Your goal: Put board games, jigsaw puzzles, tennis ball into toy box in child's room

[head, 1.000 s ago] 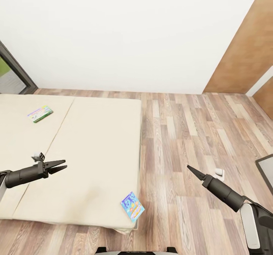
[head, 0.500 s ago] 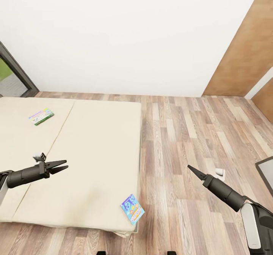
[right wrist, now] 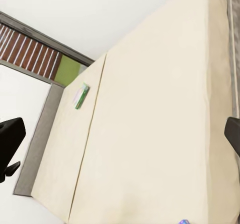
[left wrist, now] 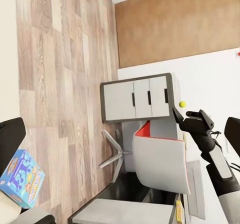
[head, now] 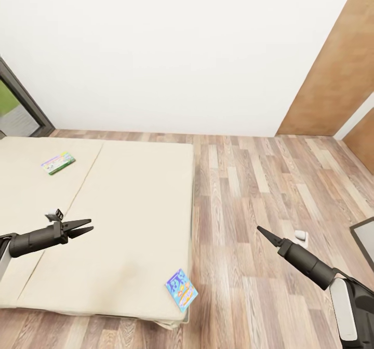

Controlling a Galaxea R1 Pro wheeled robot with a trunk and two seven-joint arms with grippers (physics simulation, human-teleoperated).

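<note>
Over the last second the whole view slid as the torso rose a bit, so the small blue board game (head: 181, 290) sat on the bed (head: 130, 209) corner, left hand (head: 83, 229) slightly apart, right hand (head: 262, 232) wide open, both empty

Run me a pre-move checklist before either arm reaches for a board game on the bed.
1. Small blue board game box located: ok, flat at the near corner of the beige bed, by its edge.
2. White-green board game box located: ok, flat on the bed's far left section.
3. Left gripper free: ok, slightly open, empty, above the mattress.
4. Right gripper free: ok, wide open, empty, over the wood-plank floor.
5. Either gripper within reach of a box: not ok, both hang apart from them.
6. Light-grey toy box position: cannot tell.
</note>
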